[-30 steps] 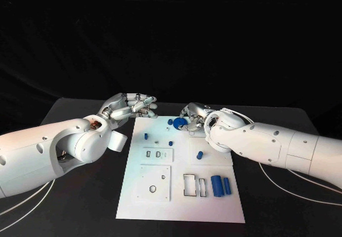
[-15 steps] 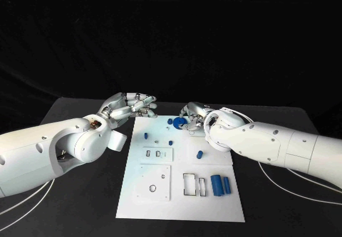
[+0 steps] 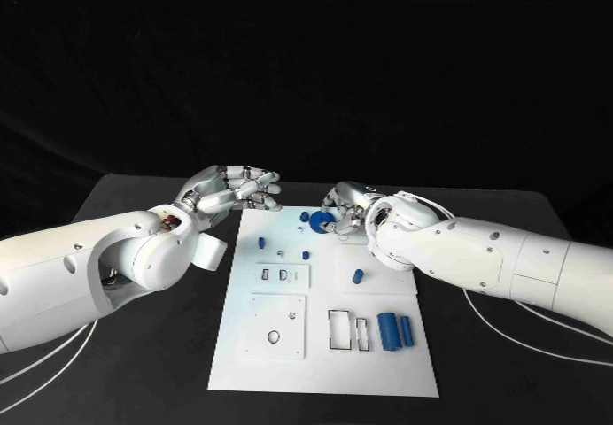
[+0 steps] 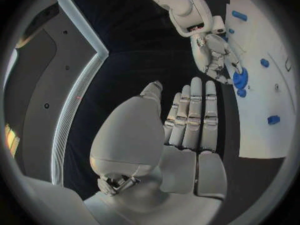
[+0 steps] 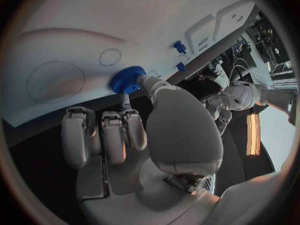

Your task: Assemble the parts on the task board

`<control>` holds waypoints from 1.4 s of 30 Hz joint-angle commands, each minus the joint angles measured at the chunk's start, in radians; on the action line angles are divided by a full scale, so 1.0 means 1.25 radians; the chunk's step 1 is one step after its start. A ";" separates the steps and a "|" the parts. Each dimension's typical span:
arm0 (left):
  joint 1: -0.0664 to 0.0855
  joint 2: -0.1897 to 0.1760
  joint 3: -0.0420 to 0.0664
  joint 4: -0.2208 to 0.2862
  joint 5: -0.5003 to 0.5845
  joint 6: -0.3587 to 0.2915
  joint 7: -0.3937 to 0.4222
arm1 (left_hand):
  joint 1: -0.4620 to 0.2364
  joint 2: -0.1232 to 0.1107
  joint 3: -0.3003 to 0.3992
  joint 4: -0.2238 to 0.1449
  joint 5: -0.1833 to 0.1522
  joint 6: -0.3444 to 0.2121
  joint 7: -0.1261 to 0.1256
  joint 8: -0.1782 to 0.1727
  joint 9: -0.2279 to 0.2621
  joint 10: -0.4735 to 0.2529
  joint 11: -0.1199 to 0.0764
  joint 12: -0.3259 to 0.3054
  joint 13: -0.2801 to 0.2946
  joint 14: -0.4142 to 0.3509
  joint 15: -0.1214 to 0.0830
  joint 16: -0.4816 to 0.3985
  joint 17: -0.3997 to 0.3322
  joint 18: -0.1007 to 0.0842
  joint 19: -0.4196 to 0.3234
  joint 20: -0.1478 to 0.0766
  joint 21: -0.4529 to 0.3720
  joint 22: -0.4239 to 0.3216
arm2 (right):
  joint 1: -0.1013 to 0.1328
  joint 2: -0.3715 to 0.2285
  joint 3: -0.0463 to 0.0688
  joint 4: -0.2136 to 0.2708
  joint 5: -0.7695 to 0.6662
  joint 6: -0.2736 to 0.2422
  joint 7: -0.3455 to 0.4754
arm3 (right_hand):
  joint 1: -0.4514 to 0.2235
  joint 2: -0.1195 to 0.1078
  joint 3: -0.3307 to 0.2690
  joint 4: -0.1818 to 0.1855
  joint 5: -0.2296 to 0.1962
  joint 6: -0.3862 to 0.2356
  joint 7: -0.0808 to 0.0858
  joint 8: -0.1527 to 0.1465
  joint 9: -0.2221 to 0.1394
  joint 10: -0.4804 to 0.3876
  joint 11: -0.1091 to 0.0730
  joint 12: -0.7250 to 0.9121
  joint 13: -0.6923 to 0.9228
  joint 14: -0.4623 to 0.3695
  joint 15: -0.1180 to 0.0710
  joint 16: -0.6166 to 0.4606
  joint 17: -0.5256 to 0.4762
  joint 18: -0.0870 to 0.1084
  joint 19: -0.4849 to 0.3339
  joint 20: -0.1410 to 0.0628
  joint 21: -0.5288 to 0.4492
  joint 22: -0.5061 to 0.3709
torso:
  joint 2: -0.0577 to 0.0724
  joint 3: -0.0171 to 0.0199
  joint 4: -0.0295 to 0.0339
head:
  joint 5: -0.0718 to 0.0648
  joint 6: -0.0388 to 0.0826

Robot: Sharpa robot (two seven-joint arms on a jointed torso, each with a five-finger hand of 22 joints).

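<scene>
Nearest the robot, on the board (image 3: pixel 384 372), two blue cylinders (image 3: pixel 396 332) lie side by side next to an open rectangular slot (image 3: pixel 341 330) — likely staged there for seating later. Left of the slot sits a raised square plate (image 3: pixel 277 326) with an oval hole. Further up, a short blue peg (image 3: pixel 359 276) rests tilted on a square block on the right half of the board, and a small plate with two narrow slots (image 3: pixel 281 277) sits on the left half. Beyond these, two small blue studs (image 3: pixel 260 243) stand apart on the board.

At the far end, the right hand (image 3: pixel 343 211) pinches a blue gear (image 3: pixel 322 219) between thumb and fingertips, the other fingers curled beside it. The right wrist view shows the gear (image 5: pixel 127 80) close to the board's surface near two faint drawn circles; whether it touches I cannot tell. I judge that the hand holds it by the rim so the gear can be lowered flat onto its seat. A small blue knob (image 3: pixel 306 216) sits just beside the gear.

The left hand (image 3: pixel 239 190) hovers over the dark surface (image 3: pixel 141 199) at the board's far left corner, holding nothing, fingers straight and close together in the left wrist view — probably parked clear of the working hand.
</scene>
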 commanded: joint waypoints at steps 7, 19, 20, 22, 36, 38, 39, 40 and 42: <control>0.001 0.001 0.001 0.000 -0.002 0.018 -0.001 | -0.005 0.006 0.002 -0.002 -0.003 -0.005 0.002 -0.005 0.001 0.001 0.004 -0.004 0.001 -0.005 0.002 0.003 0.002 0.010 0.002 0.003 -0.006 -0.001 | -0.005 -0.014 -0.003 0.023 -0.051 -0.056 -0.012 | -0.007 -0.004 0.007 -0.003 -0.008 0.011 -0.004 0.002 0.000 0.008 -0.002 0.006 0.108 0.083 -0.006 0.003 0.210 -0.009 0.011 -0.009 -0.001 0.105 | -0.001 -0.0006 0.0002 | -0.001 0.003; 0.001 0.000 0.000 -0.001 -0.003 0.020 -0.002 | -0.005 0.006 0.002 -0.002 -0.003 -0.005 0.002 -0.005 0.001 0.001 0.004 -0.004 0.001 -0.005 0.002 0.003 0.002 0.010 0.002 0.003 -0.006 -0.001 | 0.000 -0.063 -0.001 0.116 -0.083 -0.089 -0.023 | -0.007 -0.007 0.010 -0.006 -0.010 0.012 -0.004 0.002 -0.002 0.010 -0.003 0.008 0.111 0.083 -0.007 0.003 0.210 -0.009 0.012 -0.009 0.001 0.107 | -0.001 -0.0008 -0.0012 | 0.003 0.004; 0.001 0.000 0.000 -0.001 -0.004 0.020 -0.002 | -0.005 0.006 0.002 -0.002 -0.003 -0.005 0.002 -0.005 0.001 0.001 0.004 -0.004 0.001 -0.005 0.002 0.003 0.002 0.010 0.002 0.003 -0.006 -0.001 | 0.001 -0.066 -0.001 0.123 -0.085 -0.090 -0.024 | -0.007 -0.007 0.010 -0.006 -0.010 0.012 -0.004 0.002 -0.002 0.010 -0.003 0.008 0.111 0.083 -0.007 0.003 0.210 -0.009 0.012 -0.009 0.001 0.107 | -0.001 -0.0008 -0.0011 | 0.003 0.004; 0.001 0.000 0.000 -0.001 -0.004 0.020 -0.002 | -0.005 0.006 0.002 -0.002 -0.003 -0.005 0.002 -0.005 0.001 0.001 0.004 -0.004 0.001 -0.005 0.002 0.003 0.002 0.010 0.002 0.003 -0.006 -0.001 | 0.001 -0.069 -0.001 0.136 -0.090 -0.091 -0.026 | -0.008 -0.008 0.011 -0.006 -0.011 0.013 -0.005 0.002 -0.002 0.011 -0.003 0.009 0.111 0.083 -0.007 0.003 0.210 -0.009 0.012 -0.010 0.002 0.108 | -0.001 -0.0007 -0.0005 | 0.003 0.005; 0.001 0.002 0.000 -0.002 -0.004 0.022 -0.002 | -0.005 0.007 0.002 -0.002 -0.003 -0.006 0.002 -0.005 0.001 0.000 0.004 -0.004 0.001 -0.007 0.002 0.003 0.003 0.009 0.002 0.003 -0.006 -0.002 | 0.002 -0.044 0.000 0.159 -0.121 -0.092 -0.032 | -0.010 -0.012 0.013 -0.007 -0.012 0.012 -0.004 0.000 -0.005 0.011 -0.003 0.008 0.111 0.083 -0.008 0.003 0.210 -0.010 0.013 -0.010 0.002 0.108 | 0.000 -0.0021 0.0009 | 0.001 0.008; 0.001 0.002 0.000 -0.002 -0.004 0.022 -0.002 | -0.005 0.007 0.002 -0.002 -0.003 -0.006 0.002 -0.005 0.001 0.000 0.004 -0.004 0.001 -0.007 0.002 0.003 0.003 0.009 0.002 0.003 -0.006 -0.002 | 0.001 -0.036 0.000 0.152 -0.122 -0.088 -0.032 | -0.010 -0.012 0.013 -0.007 -0.012 0.012 -0.004 0.000 -0.005 0.011 -0.003 0.008 0.111 0.083 -0.008 0.003 0.210 -0.010 0.013 -0.010 0.002 0.108 | 0.000 -0.0022 0.0009 | 0.000 0.008; 0.001 0.002 0.000 -0.002 -0.004 0.022 -0.002 | -0.005 0.007 0.002 -0.002 -0.003 -0.006 0.002 -0.005 0.001 0.000 0.004 -0.004 0.001 -0.007 0.002 0.003 0.003 0.009 0.002 0.003 -0.006 -0.002 | 0.001 -0.032 0.000 0.147 -0.122 -0.086 -0.032 | -0.010 -0.012 0.013 -0.007 -0.012 0.012 -0.004 0.000 -0.005 0.011 -0.003 0.008 0.111 0.083 -0.008 0.003 0.210 -0.010 0.013 -0.010 0.002 0.108 | 0.001 -0.0019 0.0012 | 0.000 0.008; 0.001 0.002 0.000 -0.002 -0.004 0.022 -0.002 | -0.005 0.007 0.002 -0.002 -0.003 -0.006 0.002 -0.005 0.001 0.000 0.004 -0.004 0.001 -0.007 0.002 0.003 0.003 0.009 0.002 0.003 -0.006 -0.002 | 0.000 -0.028 0.000 0.144 -0.122 -0.084 -0.032 | -0.012 -0.013 0.014 -0.007 -0.013 0.011 -0.004 -0.001 -0.006 0.010 -0.003 0.008 0.110 0.083 -0.008 0.003 0.210 -0.009 0.012 -0.010 0.001 0.107 | 0.001 -0.0015 0.0011 | 0.000 0.008; 0.001 0.002 0.000 -0.002 -0.004 0.022 -0.002 | -0.005 0.007 0.002 -0.002 -0.003 -0.006 0.002 -0.005 0.001 0.000 0.004 -0.004 0.001 -0.007 0.002 0.003 0.003 0.009 0.002 0.003 -0.006 -0.002 | -0.001 -0.021 -0.001 0.136 -0.122 -0.081 -0.032 | -0.013 -0.014 0.015 -0.007 -0.014 0.010 -0.004 -0.002 -0.007 0.009 -0.003 0.007 0.109 0.083 -0.007 0.003 0.210 -0.009 0.011 -0.010 0.000 0.106 | 0.001 -0.0012 0.0009 | 0.001 0.008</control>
